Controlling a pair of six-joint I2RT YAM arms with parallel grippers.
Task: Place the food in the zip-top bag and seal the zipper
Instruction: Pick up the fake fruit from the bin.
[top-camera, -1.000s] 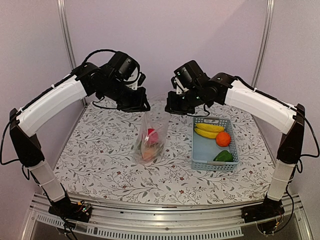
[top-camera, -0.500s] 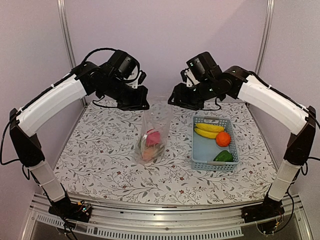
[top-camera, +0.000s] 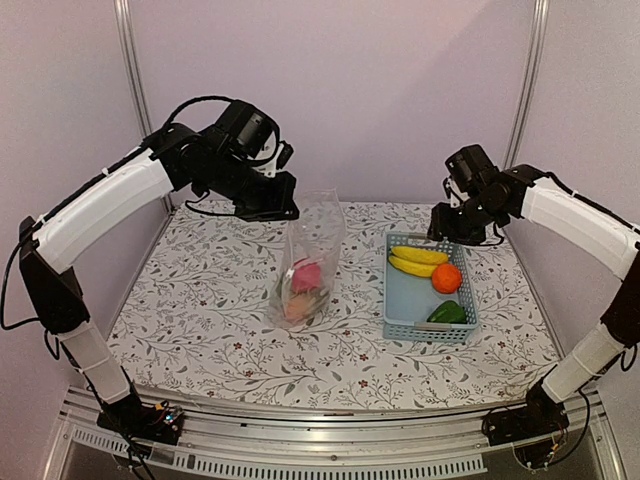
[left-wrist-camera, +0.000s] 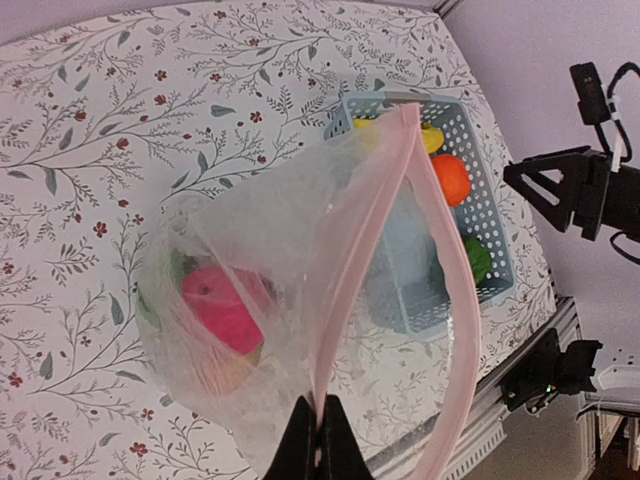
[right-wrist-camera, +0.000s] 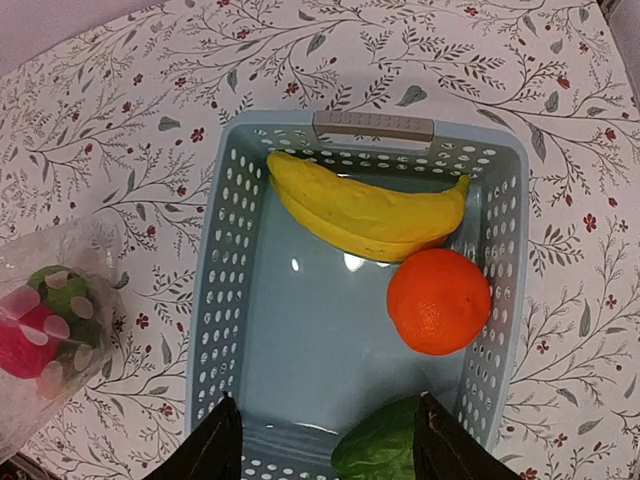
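The clear zip-top bag (top-camera: 305, 268) (left-wrist-camera: 270, 230) stands on the table with its mouth open. My left gripper (top-camera: 288, 211) (left-wrist-camera: 318, 437) is shut on the near end of its pink zipper (left-wrist-camera: 362, 240). Inside lie a pink-red food piece (left-wrist-camera: 220, 305) (right-wrist-camera: 25, 340) and a green one (right-wrist-camera: 58, 290). A yellow banana (top-camera: 418, 260) (right-wrist-camera: 365, 210), an orange (top-camera: 446, 277) (right-wrist-camera: 438, 300) and a green piece (top-camera: 446, 312) (right-wrist-camera: 385, 452) lie in the light-blue basket (top-camera: 405, 300) (right-wrist-camera: 300, 340). My right gripper (top-camera: 452, 228) (right-wrist-camera: 325, 440) hangs open above the basket's far end, holding nothing.
The basket sits right of the bag on the floral tablecloth (top-camera: 200, 310). Metal frame posts (top-camera: 528, 80) stand at the back corners. The table's front rail (top-camera: 330, 450) runs along the near edge.
My right gripper let go of the bag's mouth, opened, and swung right to above the basket. The left gripper stays shut on the zipper end, and the bag hangs from it alone.
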